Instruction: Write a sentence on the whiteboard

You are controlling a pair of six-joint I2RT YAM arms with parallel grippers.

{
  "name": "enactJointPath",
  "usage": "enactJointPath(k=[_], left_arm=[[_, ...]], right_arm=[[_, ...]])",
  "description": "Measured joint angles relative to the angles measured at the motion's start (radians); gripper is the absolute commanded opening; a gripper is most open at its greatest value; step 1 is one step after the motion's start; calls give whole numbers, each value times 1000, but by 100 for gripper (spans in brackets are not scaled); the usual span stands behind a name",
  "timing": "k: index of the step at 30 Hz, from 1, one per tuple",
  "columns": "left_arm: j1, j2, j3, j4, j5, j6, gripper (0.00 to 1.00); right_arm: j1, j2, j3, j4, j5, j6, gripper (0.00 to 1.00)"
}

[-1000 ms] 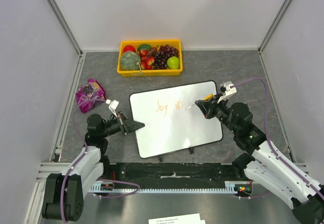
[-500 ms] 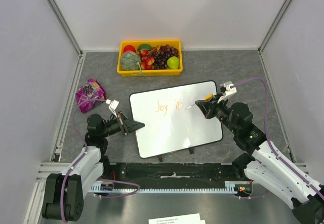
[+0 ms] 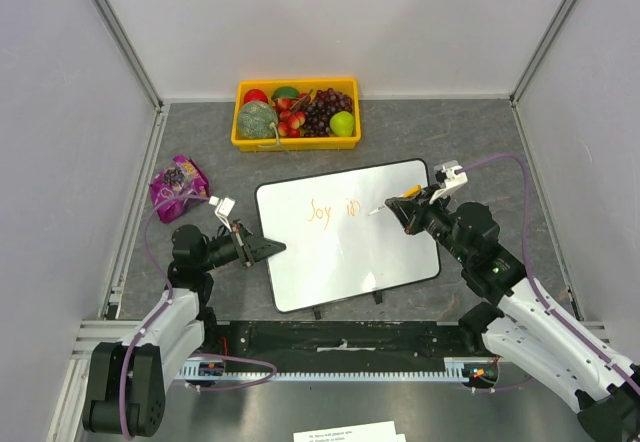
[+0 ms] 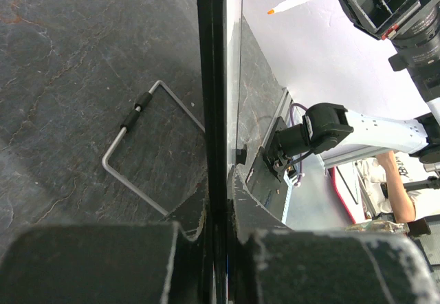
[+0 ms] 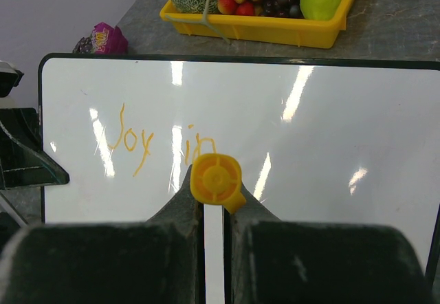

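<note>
Checking the station from my remote desk, I find the whiteboard [image 3: 345,257] propped up, slightly skewed, on the grey table in front of both arms, well apart from the fruit tray [image 3: 297,143] at the back and the purple packet [image 3: 178,184] to the left. The lettering [image 3: 335,209] on its upper half reads "Joy in"; I judge the sentence unfinished. The left gripper [image 3: 265,247] is clenched on the board's left edge, pinching the thin black frame. The right gripper [image 3: 407,206] is clamped around the marker [image 5: 216,179], whose tip sits just right of "in"; I cannot tell whether it touches the surface. Risks noted: nearly half of this line remains free, but a long word started here could still run off the right edge. Heavy pen pressure could pivot the board about its single clamped edge, more so if the wire stand [image 4: 135,110] behind it shifts. The marker could twist or slide in the fingers and leave broken strokes. A low pass of the right arm over fresh ink would likely smear it.
</note>
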Motion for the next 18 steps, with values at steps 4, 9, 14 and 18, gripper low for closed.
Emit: enactJointPath(k=[4,9,14,18], left_arm=[[0,0,0,0,0,0,2],[0,0,0,0,0,0,2],[0,0,0,0,0,0,2],[0,0,0,0,0,0,2]], right_arm=[[0,-2,0,-3,0,-2,0],[0,-11,0,-10,0,-4,0],[0,-11,0,-15,-2,-5,0],[0,-6,1,-16,-30,-8,0]])
